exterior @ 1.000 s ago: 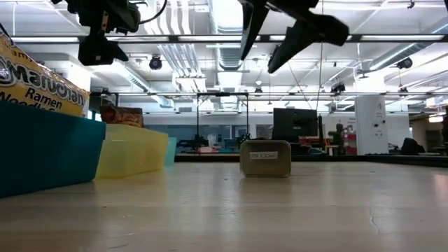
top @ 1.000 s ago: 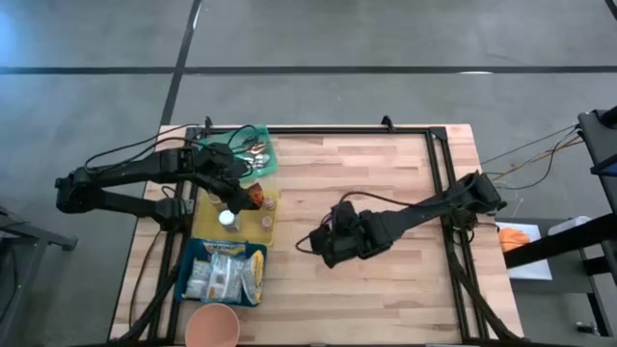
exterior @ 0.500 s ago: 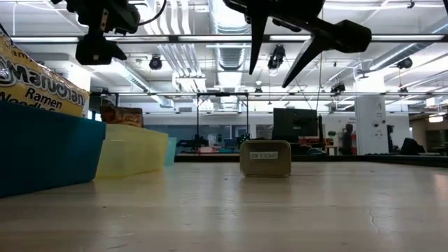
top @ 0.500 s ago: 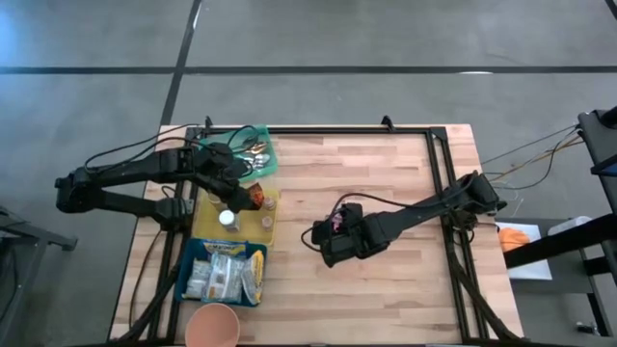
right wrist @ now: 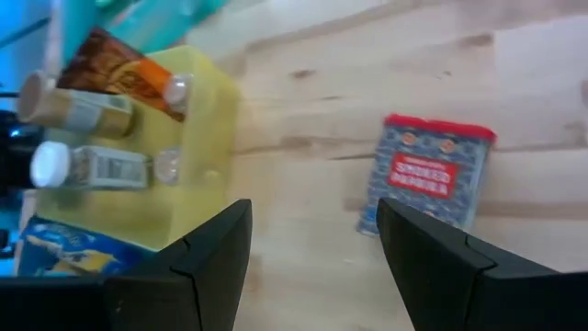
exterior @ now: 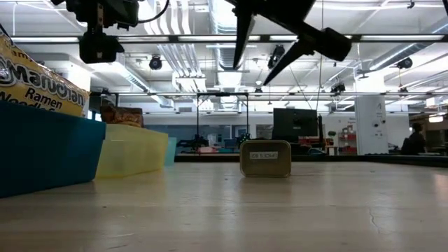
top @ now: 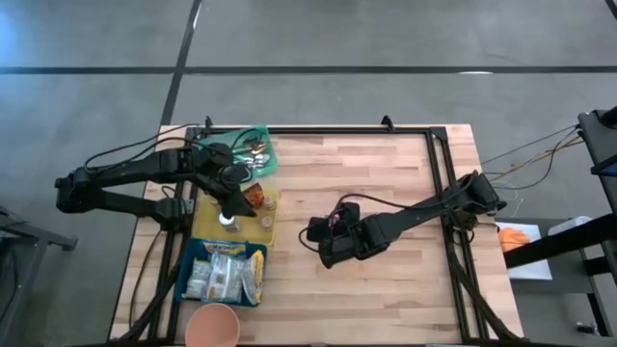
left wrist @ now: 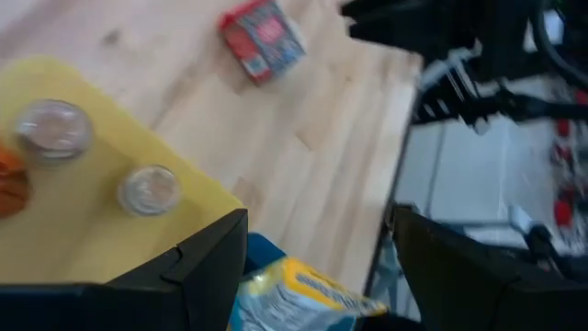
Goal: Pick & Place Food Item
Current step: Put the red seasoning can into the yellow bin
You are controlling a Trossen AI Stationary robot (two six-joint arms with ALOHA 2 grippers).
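Note:
A small tin (right wrist: 427, 175) with a red rim and a blue label lies flat on the wooden table, beside the yellow bin (right wrist: 207, 138). It also shows in the low view as the tin (exterior: 265, 158) and in the left wrist view as the tin (left wrist: 262, 39). My right gripper (exterior: 250, 75) hangs open above it, slanting down, and touches nothing. In the high view my right gripper (top: 315, 234) hides the tin. My left gripper (top: 234, 198) hovers open over the yellow bin (top: 268, 224), and there is nothing between its fingers.
The yellow bin holds spice jars (right wrist: 87, 165) and a brown packet (right wrist: 119, 64). A blue bin (top: 224, 275) of ramen packs stands nearer, a green bin (top: 253, 154) farther back, and a pink cup (top: 212, 328) at the near edge. Bare wood lies right of the tin.
My right gripper has rolled about its own pointing line while staying above the tin, its fingers still apart. My left gripper has turned slightly over the yellow bin. The tin has not moved.

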